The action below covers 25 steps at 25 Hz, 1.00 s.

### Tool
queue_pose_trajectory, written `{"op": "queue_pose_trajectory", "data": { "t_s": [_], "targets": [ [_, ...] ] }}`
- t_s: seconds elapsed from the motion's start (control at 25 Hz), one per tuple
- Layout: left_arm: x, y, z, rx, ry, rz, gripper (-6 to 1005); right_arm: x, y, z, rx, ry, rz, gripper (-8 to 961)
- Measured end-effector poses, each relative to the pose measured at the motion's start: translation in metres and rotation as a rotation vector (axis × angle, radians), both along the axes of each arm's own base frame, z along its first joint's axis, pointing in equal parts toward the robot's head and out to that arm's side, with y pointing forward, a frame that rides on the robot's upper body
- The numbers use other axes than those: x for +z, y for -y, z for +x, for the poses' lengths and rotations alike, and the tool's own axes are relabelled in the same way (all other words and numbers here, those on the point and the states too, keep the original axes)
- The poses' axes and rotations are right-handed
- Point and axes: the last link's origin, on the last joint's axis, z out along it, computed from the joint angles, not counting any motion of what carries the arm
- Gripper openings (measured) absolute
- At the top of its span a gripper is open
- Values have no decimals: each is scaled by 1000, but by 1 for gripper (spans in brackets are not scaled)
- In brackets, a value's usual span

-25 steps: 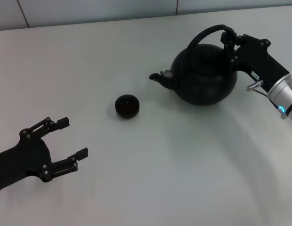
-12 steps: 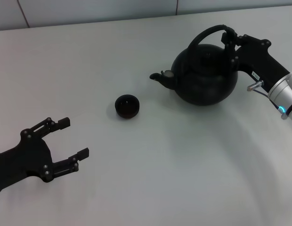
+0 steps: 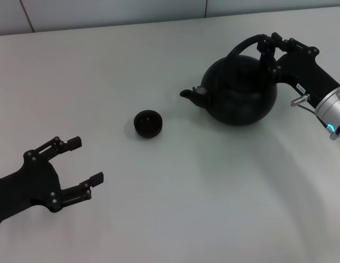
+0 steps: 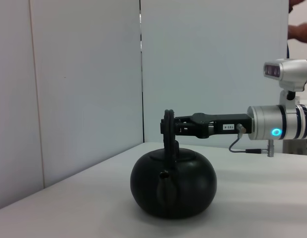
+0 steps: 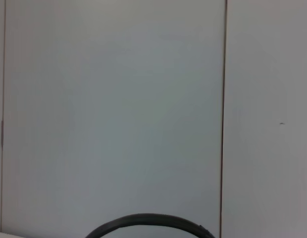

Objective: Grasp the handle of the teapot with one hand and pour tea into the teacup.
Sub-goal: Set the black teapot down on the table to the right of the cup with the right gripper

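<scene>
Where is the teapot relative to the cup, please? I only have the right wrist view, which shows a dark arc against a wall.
Observer: The teapot stands on the table to the robot's right of the cup, apart from it, with its spout pointing toward the cup.
Operator: Thank you. Does the right end effector have the handle?
Observer: Yes, the right end effector is shut on the handle, near the top of the arch on its right side.
Operator: And where is the left arm?
Observer: The left end effector is open, low at the near left, well apart from the cup.
</scene>
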Motion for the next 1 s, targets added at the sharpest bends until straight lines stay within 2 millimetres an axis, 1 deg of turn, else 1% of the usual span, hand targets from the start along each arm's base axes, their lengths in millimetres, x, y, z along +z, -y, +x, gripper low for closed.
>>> {"op": "queue_pose_trajectory", "data": {
  "t_s": [0.04, 0.12, 0.36, 0.56, 0.84, 1.0],
  "targets": [
    [0, 0, 0, 0, 0, 0, 856, 0, 0, 0, -1, -1, 1, 94],
    [0, 0, 0, 2, 1, 3, 856, 0, 0, 1, -2, -2, 2, 283],
    [0, 1, 0, 3, 2, 3, 856, 0, 3, 2, -7, -2, 7, 476],
    [0, 1, -1, 5, 3, 3, 856, 0, 5, 4, -7, 1, 10, 661],
    [0, 1, -1, 5, 3, 2, 856, 0, 6, 4, -8, -3, 9, 663],
    [0, 1, -1, 5, 2, 2, 856, 2, 16, 3, 27, -29, 20, 664]
  ]
}}
